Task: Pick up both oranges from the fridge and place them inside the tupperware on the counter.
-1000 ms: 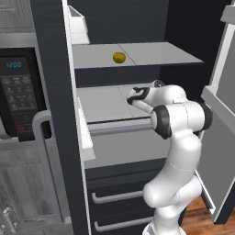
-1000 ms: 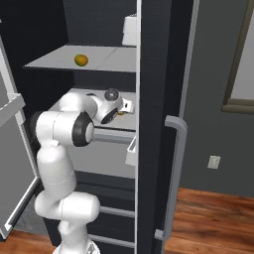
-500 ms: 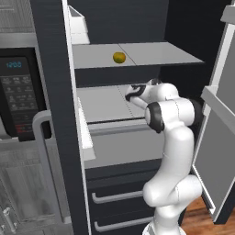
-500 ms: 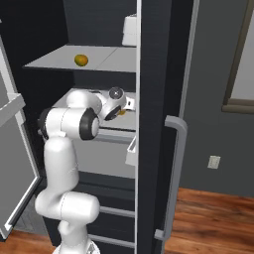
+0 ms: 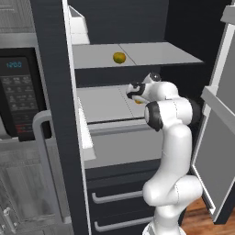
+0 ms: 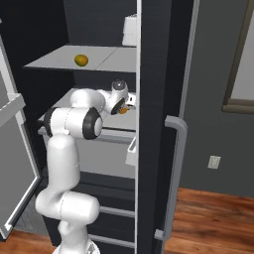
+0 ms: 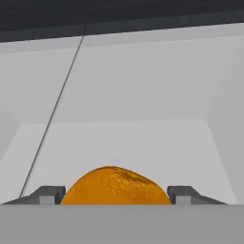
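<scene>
The bright orange [image 7: 116,186] is held just above the fridge's middle grey shelf [image 5: 103,103], right between my fingertips [image 7: 47,195], which sit close against its two sides. My gripper [image 5: 136,95] reaches into the fridge [image 6: 149,74] over that shelf and is closed on the fruit. From the sides only a sliver of this orange [image 5: 139,101] [image 6: 123,110] shows under the hand. The duller yellow-green orange [image 5: 119,57] [image 6: 81,60] rests alone on the upper shelf [image 5: 151,53]. The tupperware and the counter are out of view.
A white box [image 5: 75,23] stands at the back left of the upper shelf. Below my arm is the grey drawer bin [image 5: 119,142], with two handled drawers [image 5: 117,197] under it. A black microwave [image 5: 18,87] is at the left. The open fridge door [image 5: 215,137] flanks the arm.
The hand has pushed deeper over the middle shelf, bringing its fingers to both sides of the bright orange. The upper orange has not moved.
</scene>
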Controlling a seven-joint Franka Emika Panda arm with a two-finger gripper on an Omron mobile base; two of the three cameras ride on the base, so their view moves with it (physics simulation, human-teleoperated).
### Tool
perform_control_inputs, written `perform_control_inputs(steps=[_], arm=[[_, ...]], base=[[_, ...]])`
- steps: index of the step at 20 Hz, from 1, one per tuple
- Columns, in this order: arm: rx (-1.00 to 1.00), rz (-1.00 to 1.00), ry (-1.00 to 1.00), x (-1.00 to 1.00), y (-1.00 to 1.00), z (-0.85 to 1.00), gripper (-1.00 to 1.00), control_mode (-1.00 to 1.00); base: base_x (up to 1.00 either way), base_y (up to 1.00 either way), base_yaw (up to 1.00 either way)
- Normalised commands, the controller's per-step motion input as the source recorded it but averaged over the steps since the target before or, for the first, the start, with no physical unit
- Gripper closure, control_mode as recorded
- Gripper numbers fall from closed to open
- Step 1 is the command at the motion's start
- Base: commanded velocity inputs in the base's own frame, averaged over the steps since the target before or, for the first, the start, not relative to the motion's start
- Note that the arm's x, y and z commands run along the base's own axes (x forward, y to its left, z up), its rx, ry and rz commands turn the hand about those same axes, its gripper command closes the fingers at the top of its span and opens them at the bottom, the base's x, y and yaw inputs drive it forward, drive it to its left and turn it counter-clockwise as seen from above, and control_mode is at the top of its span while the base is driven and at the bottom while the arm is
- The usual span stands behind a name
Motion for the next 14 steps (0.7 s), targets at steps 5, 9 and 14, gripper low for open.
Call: perform_control_inputs(steps=[5, 9, 14], arm=[[0.0, 0.0, 0.0, 0.0, 0.0, -0.38, 1.0, -1.0], [0.0, 0.0, 0.0, -0.28, 0.0, -0.31, 1.0, -1.0], [0.0, 0.0, 0.0, -1.0, 0.0, -0.33, 1.0, -1.0]], base=[[0.0, 0.0, 0.0], [0.0, 0.0, 0.0], [0.0, 0.0, 0.0]])
